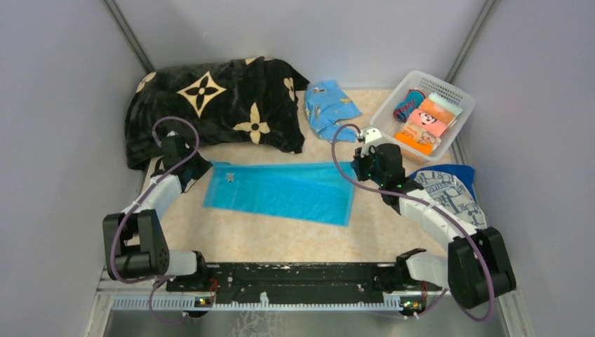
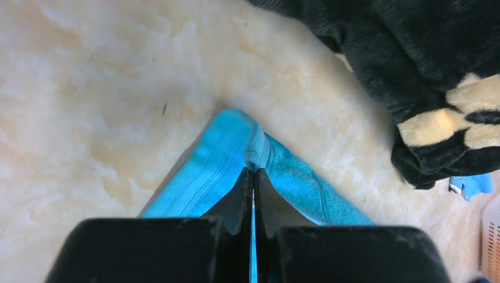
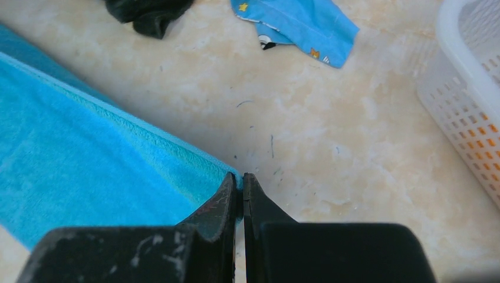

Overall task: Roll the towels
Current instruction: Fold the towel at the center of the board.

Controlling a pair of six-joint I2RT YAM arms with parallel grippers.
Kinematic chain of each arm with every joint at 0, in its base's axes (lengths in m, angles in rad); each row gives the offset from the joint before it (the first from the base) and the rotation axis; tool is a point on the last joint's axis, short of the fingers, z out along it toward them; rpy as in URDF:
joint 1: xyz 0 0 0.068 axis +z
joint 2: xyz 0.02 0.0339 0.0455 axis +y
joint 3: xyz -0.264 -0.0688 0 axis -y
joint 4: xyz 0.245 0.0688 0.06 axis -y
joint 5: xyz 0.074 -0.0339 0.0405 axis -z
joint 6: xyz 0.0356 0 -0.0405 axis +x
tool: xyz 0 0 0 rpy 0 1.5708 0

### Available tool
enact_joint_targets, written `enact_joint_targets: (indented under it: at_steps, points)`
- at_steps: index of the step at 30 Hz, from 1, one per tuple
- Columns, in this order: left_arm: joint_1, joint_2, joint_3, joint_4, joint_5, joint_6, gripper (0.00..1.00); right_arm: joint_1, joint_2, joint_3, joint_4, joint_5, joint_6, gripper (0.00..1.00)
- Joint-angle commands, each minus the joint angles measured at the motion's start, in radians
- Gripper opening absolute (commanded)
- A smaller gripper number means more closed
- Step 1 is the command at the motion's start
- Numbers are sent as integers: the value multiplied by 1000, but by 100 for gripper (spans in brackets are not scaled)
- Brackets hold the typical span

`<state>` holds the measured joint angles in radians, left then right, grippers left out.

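The turquoise towel (image 1: 281,191) lies spread flat across the middle of the table. My left gripper (image 1: 201,169) is at its far-left corner. In the left wrist view this gripper (image 2: 253,172) is shut on a pinched-up fold of the turquoise towel (image 2: 200,171). My right gripper (image 1: 355,166) is at the far-right corner. In the right wrist view it (image 3: 240,175) is shut on the edge of the turquoise towel (image 3: 88,171). The white towel with dark-blue print (image 1: 449,195) lies bunched at the right, on top of the royal-blue towel (image 1: 460,170).
A black blanket with cream flowers (image 1: 210,105) is heaped at the back left, close to the left gripper. A light-blue printed cloth (image 1: 330,105) lies at the back centre. A white basket (image 1: 449,95) holding several items stands at the back right.
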<state>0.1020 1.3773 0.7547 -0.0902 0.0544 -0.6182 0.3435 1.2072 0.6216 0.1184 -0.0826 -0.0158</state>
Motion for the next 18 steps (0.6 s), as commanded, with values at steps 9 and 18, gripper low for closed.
enact_joint_targets:
  at_steps: [9,18]
  points:
    - [21,-210,-127,-124,-90,-61,0,-15,-225,-120,-110,-146,-40,2]
    - [22,-289,-187,-198,-143,-69,0,17,-245,-80,-276,-214,-147,0]
